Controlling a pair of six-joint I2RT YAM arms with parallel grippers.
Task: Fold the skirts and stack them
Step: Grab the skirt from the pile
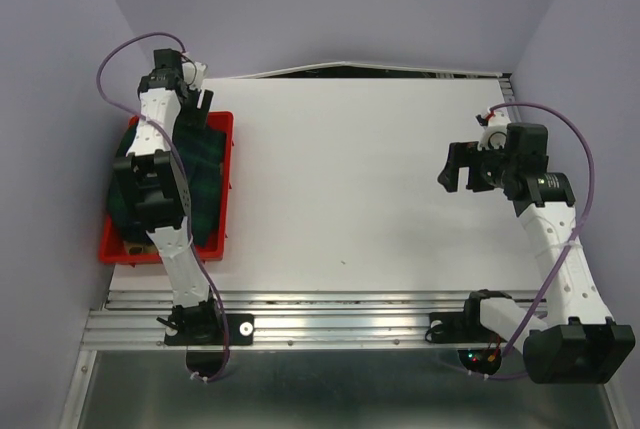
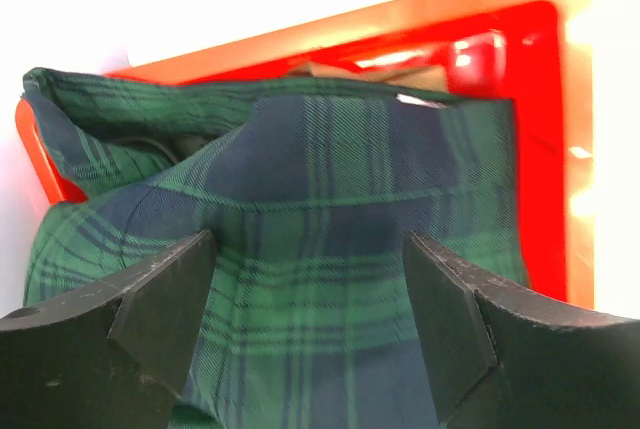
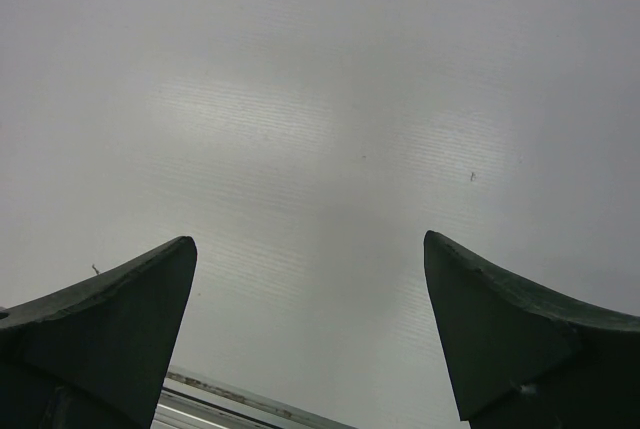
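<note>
Skirt (image 2: 330,179) bunched in tray (image 2: 545,149); left pincer (image 2: 310,249) released above it, right pincer (image 3: 308,239) released, far from tray. Risk: bite catches perhaps several layers, lifting tray.

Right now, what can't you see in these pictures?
- Top view: the white left arm covers most of the green-and-navy plaid fabric in the red plastic tray, so the number of skirts is unclear.
- Left wrist view: the fabric hides the tray floor and most of a pale thing behind it.
</note>
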